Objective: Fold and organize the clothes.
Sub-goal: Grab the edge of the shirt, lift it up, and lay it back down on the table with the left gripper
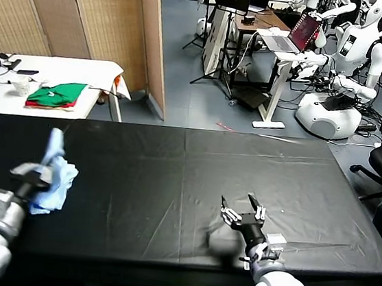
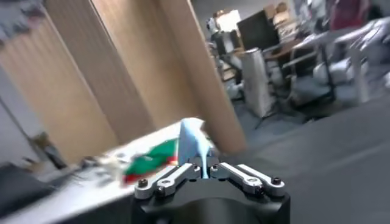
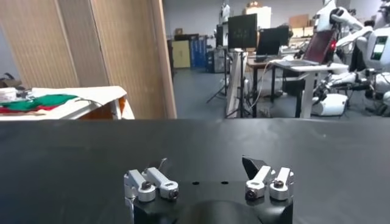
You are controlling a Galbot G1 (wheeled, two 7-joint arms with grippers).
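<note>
Over black table (image 1: 194, 178), left hand (image 1: 41, 175) pinches bunched T-shirt (image 1: 56, 176).

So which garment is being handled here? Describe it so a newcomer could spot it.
Start at the black table and go to its left end. There the left tool, shut, holds a bunched pale sky-blue T-shirt. The green-and-red folded garments lie apart on the white table behind.
</note>
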